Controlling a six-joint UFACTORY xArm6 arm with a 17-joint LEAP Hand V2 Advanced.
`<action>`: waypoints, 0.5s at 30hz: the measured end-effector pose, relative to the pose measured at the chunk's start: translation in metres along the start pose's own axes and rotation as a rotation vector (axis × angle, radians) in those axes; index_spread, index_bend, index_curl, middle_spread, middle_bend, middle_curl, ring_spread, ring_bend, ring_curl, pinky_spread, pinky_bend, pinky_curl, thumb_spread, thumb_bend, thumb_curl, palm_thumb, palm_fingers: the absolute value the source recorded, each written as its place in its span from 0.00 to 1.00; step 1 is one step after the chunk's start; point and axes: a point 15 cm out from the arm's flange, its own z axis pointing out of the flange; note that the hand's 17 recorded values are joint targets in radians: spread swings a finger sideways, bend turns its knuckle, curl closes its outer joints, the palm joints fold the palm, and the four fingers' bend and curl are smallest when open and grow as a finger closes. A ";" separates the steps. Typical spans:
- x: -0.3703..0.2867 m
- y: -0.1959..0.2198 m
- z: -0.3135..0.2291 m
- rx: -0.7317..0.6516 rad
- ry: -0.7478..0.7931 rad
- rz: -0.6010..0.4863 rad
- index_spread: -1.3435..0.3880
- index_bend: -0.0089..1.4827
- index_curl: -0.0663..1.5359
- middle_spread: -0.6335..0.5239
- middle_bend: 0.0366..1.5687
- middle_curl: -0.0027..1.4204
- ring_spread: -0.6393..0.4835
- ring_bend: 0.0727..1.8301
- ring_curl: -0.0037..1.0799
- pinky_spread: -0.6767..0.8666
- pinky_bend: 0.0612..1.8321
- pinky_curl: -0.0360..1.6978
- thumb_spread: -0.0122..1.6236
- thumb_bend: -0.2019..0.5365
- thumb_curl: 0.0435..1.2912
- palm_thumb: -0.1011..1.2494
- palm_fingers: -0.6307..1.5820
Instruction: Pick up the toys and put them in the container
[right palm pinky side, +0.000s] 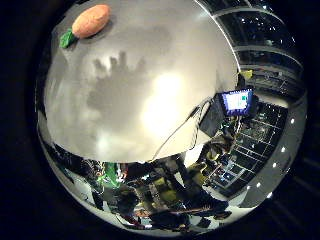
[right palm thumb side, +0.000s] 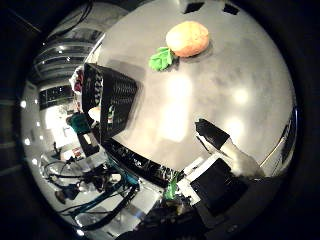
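An orange toy with green leaves, like a carrot, lies on the grey table; the little finger side palm view also shows it near the table's far edge. A black mesh container stands at the table's edge, away from the toy. My right hand hovers above the table, well away from the toy; a white and black finger reaches in, fairly straight. The hand's shadow on the table shows spread fingers. It holds nothing.
Beyond the table's edge a lit monitor stands among desks and equipment. More room clutter shows past the container's side of the table.
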 end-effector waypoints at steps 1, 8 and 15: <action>0.001 -0.011 0.001 0.007 0.004 -0.007 0.51 0.11 0.22 0.54 0.11 0.23 0.69 0.08 0.24 0.68 0.13 0.19 0.62 0.25 0.34 0.79 0.36; -0.007 -0.049 -0.002 0.031 0.017 -0.047 0.51 0.10 0.20 0.54 0.12 0.24 0.68 0.10 0.25 0.69 0.15 0.20 0.62 0.25 0.34 0.80 0.35; -0.030 -0.069 0.010 0.017 0.012 -0.098 0.52 0.10 0.19 0.54 0.12 0.24 0.67 0.11 0.26 0.69 0.16 0.20 0.60 0.25 0.35 0.80 0.34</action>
